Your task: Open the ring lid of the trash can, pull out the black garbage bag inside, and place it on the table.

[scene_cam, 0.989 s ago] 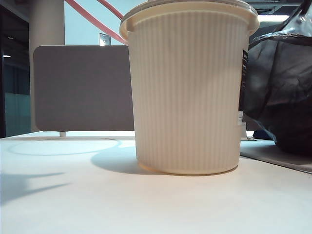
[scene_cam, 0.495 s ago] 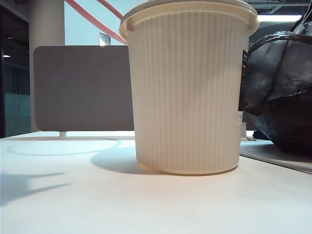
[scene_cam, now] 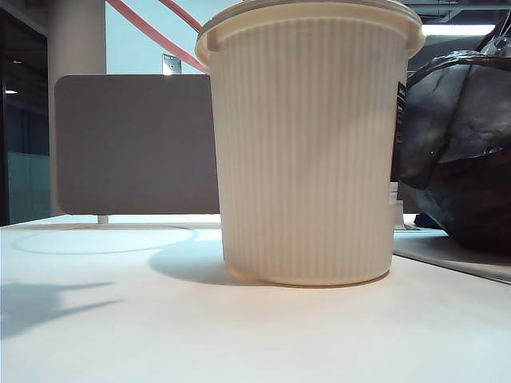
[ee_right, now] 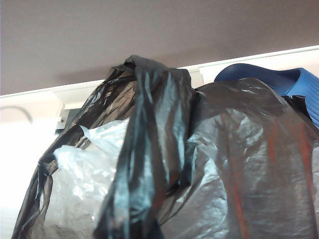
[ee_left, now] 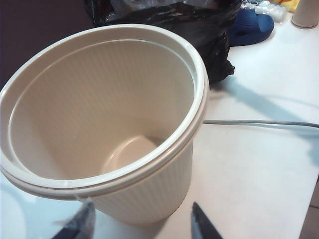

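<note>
Lowered black garbage bag [scene_cam: 463, 152] beside white table [scene_cam: 160, 335]

Item: black garbage bag [scene_cam: 459, 152]. Exterior view, at 3 o'clock of the trash can [scene_cam: 307, 144]. A second ago its glossy top reached up past the can's rim towards 1 o'clock, a crinkled fold high at the frame's upper corner. Now the bulk sits lower, its folded upper edge below rim level, the lower mass settled by the table [scene_cam: 160, 335].

Item: shadow on the table, at 8 o'clock of the can. Its tip has stretched slightly further right.
</note>
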Robot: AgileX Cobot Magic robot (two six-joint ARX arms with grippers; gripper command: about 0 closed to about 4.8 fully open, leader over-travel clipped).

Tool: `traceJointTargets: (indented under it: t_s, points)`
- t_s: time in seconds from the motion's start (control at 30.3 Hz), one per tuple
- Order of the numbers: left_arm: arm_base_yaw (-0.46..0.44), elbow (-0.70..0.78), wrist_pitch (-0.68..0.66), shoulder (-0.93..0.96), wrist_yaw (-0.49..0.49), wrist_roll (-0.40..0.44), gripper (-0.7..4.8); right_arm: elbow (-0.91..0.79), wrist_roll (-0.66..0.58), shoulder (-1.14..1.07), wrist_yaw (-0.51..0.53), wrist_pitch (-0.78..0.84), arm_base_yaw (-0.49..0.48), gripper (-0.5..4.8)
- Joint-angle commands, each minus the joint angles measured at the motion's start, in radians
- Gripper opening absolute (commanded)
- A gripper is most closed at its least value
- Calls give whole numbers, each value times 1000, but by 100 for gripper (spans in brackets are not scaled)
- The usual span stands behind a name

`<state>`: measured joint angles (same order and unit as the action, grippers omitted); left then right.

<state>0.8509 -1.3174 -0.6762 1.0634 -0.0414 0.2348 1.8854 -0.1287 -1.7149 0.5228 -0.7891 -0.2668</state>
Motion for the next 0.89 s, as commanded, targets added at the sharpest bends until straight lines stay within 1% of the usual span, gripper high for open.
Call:
traceJointTargets:
  t_s: [0.03,0.23,0.3,0.36,0.56,0.66,0.76,0.89]
  points:
    - [0,-2,12,-1,-6,-7,247,1,5,5,0,-12,0,-1]
    - [0,-2,12,-1,-6,-7,247,1,2,6,16,-24,0,1]
    - [0,-2,13,-1,-6,-7,247,1,2,6,28,-23,0,46]
    - [0,-2,13,-1,-6,-7,247,1,2,6,30,-24,0,107]
    - [0,-2,12,-1,-6,-7,246,3,2,11,31,-24,0,210]
    - [0,-2,12,-1,-6,-7,247,4,2,26,29,-19,-1,269]
    - [0,-2,12,-1,-5,-7,247,4,2,50,29,-13,-1,285]
    - [0,-2,13,-1,-4,-7,247,5,3,89,24,1,-3,285]
